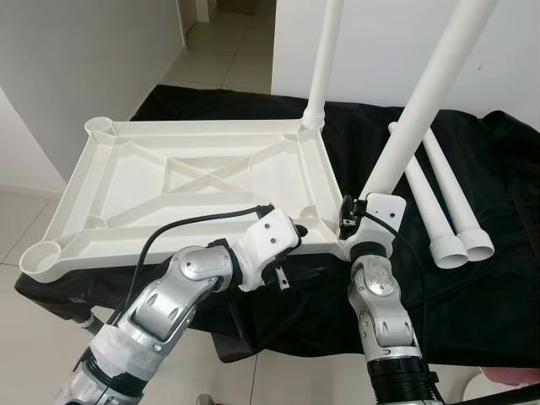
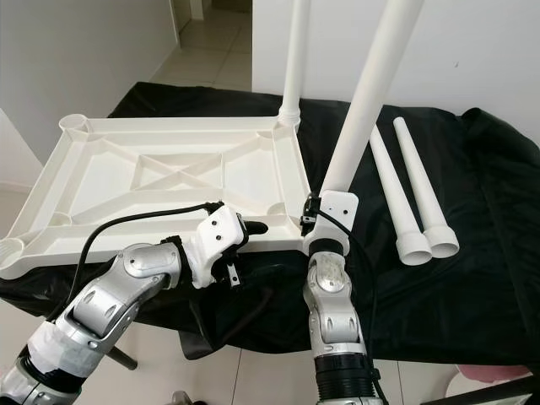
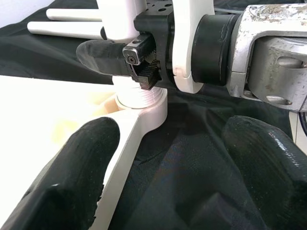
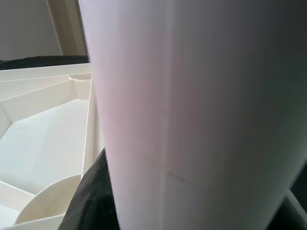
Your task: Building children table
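A white table top (image 1: pixel 135 181) lies upside down on a black cloth. One white leg (image 1: pixel 325 59) stands in its far right corner socket. My right gripper (image 1: pixel 369 207) is shut on a second leg (image 1: pixel 422 101), which leans a little to the right over the near right corner socket (image 3: pixel 141 103). In the right wrist view this leg (image 4: pixel 192 115) is very close, with the table top (image 4: pixel 43 124) behind it. My left gripper (image 3: pixel 170 139) is open at the table's front rim, just left of that socket, one of its fingers (image 3: pixel 91 158) over the rim.
Two loose white legs (image 1: pixel 443 198) lie side by side on the black cloth (image 1: pixel 498 194) to the right. Empty sockets show at the left corners (image 1: pixel 40 257). Pale tiled floor (image 1: pixel 25 337) surrounds the covered stand; a white wall is behind.
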### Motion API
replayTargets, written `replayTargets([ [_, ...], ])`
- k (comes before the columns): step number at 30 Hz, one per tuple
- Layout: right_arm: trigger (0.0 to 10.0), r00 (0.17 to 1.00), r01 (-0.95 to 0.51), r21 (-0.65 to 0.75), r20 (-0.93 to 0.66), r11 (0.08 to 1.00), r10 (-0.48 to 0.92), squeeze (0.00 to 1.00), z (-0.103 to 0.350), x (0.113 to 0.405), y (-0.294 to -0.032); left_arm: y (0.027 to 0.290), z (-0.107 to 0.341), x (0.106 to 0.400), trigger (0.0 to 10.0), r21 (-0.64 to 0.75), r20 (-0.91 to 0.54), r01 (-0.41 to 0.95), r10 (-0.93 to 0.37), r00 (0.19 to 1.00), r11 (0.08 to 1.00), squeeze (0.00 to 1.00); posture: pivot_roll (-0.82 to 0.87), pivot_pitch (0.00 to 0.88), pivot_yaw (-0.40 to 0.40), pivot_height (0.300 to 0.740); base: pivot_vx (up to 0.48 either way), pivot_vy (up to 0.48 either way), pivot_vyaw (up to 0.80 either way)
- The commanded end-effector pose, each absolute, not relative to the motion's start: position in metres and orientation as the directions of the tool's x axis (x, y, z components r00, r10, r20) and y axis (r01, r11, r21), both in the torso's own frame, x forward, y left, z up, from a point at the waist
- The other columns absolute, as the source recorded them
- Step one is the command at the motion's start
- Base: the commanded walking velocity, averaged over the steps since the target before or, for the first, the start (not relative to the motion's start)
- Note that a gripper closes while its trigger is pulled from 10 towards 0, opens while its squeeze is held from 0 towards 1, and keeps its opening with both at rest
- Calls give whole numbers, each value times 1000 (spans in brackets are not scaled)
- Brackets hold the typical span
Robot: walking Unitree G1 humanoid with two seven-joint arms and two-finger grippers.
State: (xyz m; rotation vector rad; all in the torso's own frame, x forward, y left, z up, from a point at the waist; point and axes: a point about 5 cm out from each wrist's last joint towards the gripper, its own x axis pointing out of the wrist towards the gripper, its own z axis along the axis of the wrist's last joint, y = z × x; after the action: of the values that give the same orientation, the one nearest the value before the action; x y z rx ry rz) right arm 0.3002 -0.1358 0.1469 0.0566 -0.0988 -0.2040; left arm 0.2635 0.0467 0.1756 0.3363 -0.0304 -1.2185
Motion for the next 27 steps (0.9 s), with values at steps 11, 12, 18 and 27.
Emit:
replayTargets([
  [11,10000,965,262,46,-42,964,-261,0,125,291,-141,47,176,261,10000,267,-163,923,-931,328,278,0,-54,67,2,740,0,0,0],
  [12,10000,965,262,46,-42,964,-261,0,125,291,-141,47,176,261,10000,267,-163,923,-931,328,278,0,-54,67,2,740,0,0,0],
  [18,10000,974,225,57,19,973,-226,1000,134,292,-145,47,176,262,10000,268,-161,922,-930,329,280,0,-56,70,3,740,0,0,0],
  [27,10000,992,108,38,65,993,-111,0,136,297,-154,46,177,262,10000,268,-160,922,-931,327,278,0,-59,71,6,740,0,0,0],
])
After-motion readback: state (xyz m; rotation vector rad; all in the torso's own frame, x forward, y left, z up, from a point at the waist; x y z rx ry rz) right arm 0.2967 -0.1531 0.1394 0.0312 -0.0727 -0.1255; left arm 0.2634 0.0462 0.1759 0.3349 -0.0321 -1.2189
